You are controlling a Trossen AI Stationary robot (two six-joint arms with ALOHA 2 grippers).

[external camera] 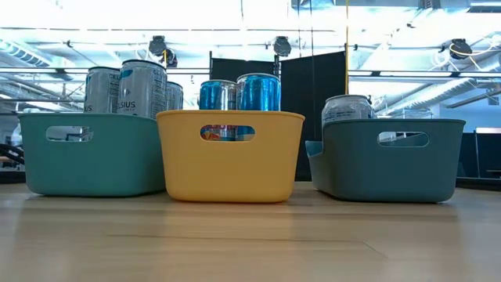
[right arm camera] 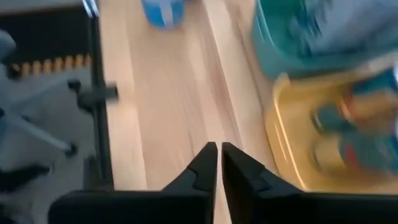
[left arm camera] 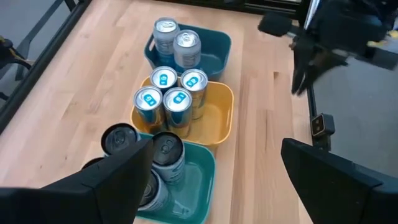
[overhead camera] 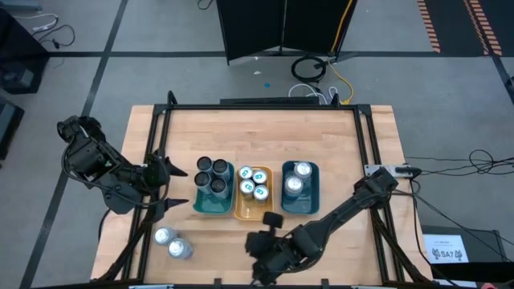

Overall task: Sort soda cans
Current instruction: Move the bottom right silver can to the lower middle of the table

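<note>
The wooden table holds three trays, with two silver cans loose. The right gripper is pinched together, empty; the left gripper is spread wide, empty. Risk: a careless reach topples those cans.

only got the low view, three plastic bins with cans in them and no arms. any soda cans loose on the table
Observer: Yes, two silver-topped soda cans stand outside the bins on the wooden table, at the left arm's front corner.
Operator: where's the left gripper
Observer: The left gripper is open, beside the teal plastic bin of dark cans.
Operator: and the right one
Observer: The right gripper is shut on nothing, over bare table near the yellow plastic bin.
</note>
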